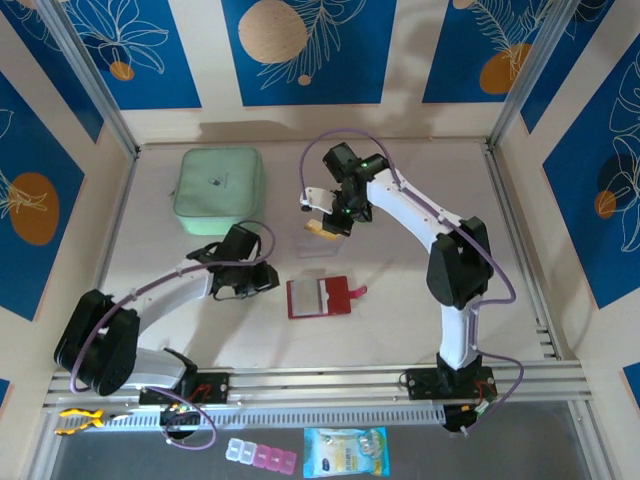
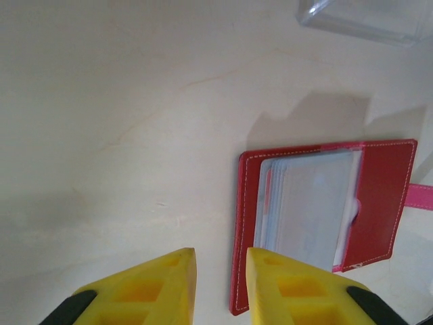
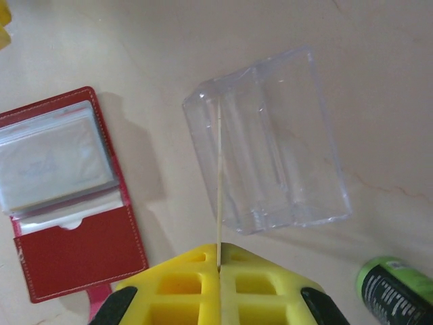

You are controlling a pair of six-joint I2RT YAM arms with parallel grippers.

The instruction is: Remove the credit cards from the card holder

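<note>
Your right gripper (image 3: 219, 252) is pressed together on one credit card (image 3: 219, 169). The card is held edge-on, so it reads as a thin tan line. It hangs over the clear plastic tray (image 3: 291, 156), which sits just beyond the card holder (image 3: 74, 250) on its far side.

The likely trouble is in the release. The fingers appear to clamp only a narrow strip of the card. If you let go before its free edge is inside a compartment, it could catch the tray's wall and tip out onto the table (image 2: 101, 135). Pushing down to seat it could also skid the light tray away from the card holder.

The card holder lies open and flat with its clear sleeves facing up and its pink snap tab (image 2: 423, 196) sticking out on the right arm's side. Whether other cards remain in the sleeves cannot be told.

Your left gripper (image 2: 221, 264) has its fingers slightly spread around nothing. It is low, at the card holder's edge on the left arm's side, where a small forward move could shove the holder.

The right arm rises from its base, elbow high, with its wrist folded back over the tray. The left arm stretches low toward the card holder.
</note>
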